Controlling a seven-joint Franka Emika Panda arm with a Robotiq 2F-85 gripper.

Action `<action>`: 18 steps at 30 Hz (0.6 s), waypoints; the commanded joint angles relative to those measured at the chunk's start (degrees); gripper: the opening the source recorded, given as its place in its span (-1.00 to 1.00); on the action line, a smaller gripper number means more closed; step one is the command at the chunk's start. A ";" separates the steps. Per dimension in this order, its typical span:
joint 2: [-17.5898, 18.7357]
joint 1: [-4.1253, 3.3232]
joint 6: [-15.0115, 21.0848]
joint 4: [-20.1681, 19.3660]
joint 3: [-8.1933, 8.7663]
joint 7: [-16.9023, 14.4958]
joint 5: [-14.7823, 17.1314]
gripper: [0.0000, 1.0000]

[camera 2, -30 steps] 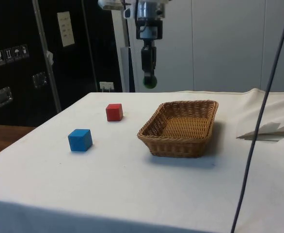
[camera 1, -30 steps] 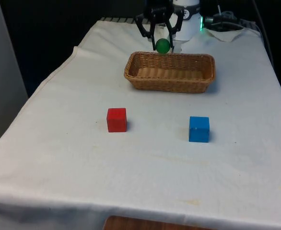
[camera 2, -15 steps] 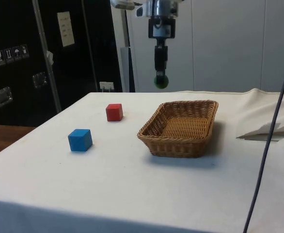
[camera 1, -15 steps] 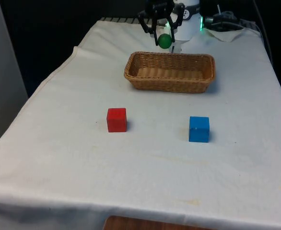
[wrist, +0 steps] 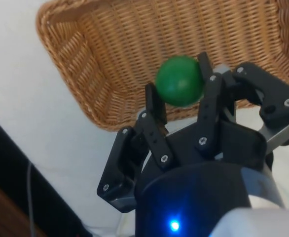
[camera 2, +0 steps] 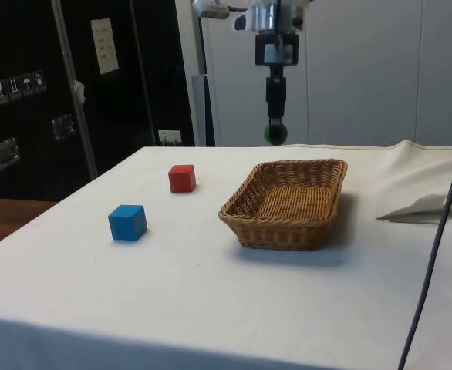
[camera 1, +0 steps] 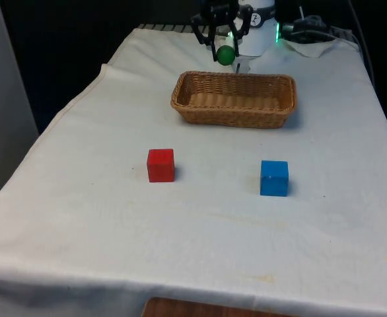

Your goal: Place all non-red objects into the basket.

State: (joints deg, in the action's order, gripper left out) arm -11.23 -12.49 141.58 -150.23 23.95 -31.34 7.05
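Note:
My gripper hangs in the air above the far side of the wicker basket, shut on a green ball. In the side view the green ball is held well above the basket, over its far rim. The wrist view has the green ball pinched between the fingers with the basket beneath it. A blue cube and a red cube rest on the cloth nearer the front edge; from the side the blue cube and red cube lie apart from the basket.
The basket holds nothing visible inside. A crumpled white cloth fold lies beside the basket in the side view. A dark cable hangs across that view's right side.
The gripper has carried the green ball sideways, from beside the basket's edge to above its far rim. Cubes and basket have not moved.

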 commanded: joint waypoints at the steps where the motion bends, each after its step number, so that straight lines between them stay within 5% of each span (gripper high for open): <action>1: 0.00 0.57 1.03 -0.57 -0.29 1.03 -1.95 -1.00; 3: 0.00 0.11 0.46 -0.57 0.06 0.23 -1.20 -1.00; 4: -0.06 0.69 1.55 -1.15 -0.29 1.32 -3.15 -1.00; 8: 0.34 0.69 2.64 -1.95 -0.11 1.55 -4.18 -1.00; 18: 4.76 0.00 7.39 -3.21 0.17 0.23 -2.01 -1.00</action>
State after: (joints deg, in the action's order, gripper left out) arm -5.73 -12.32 148.80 -153.15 24.06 -30.77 4.47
